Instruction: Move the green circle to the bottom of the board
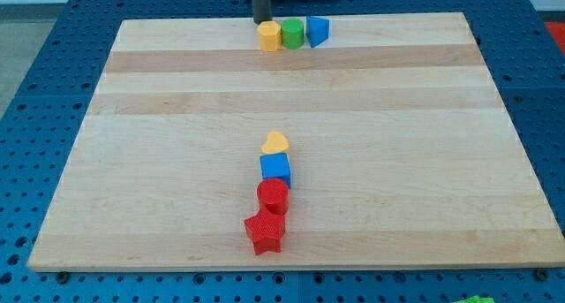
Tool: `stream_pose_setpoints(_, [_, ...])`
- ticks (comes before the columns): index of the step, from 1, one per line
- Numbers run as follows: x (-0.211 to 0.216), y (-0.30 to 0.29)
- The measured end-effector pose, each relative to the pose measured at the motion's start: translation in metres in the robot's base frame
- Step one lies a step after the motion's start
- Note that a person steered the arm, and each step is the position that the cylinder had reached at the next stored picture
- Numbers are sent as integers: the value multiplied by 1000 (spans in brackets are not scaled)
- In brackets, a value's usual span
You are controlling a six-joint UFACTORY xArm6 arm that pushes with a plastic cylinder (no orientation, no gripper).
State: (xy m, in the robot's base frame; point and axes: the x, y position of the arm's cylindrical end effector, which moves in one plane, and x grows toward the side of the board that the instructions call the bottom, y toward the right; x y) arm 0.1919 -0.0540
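The green circle (292, 34) sits near the board's top edge, between a yellow hexagon-like block (269, 35) on its left and a blue triangle-like block (317, 31) on its right; the three touch in a row. My tip (262, 19) is at the view's top, just above and left of the yellow block, up-left of the green circle. Lower on the board a column runs downward: a yellow heart (275, 143), a blue cube (275, 170), a red cylinder (273, 196) and a red star (264, 232).
The wooden board (159, 162) lies on a blue perforated table (35, 73). A bit of green shows at the view's bottom right corner (477, 299), off the board.
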Motion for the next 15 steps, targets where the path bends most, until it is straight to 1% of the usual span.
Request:
stream_pose_setpoints(1, [0,9])
stream_pose_setpoints(3, [2,60])
stream_pose_setpoints(4, [4,72])
stream_pose_setpoints(6, [39,69])
stream_pose_setpoints(7, [48,64])
stream_pose_setpoints(10, [65,22])
stream_pose_setpoints(13, [85,20])
stream_pose_setpoints(15, [90,20])
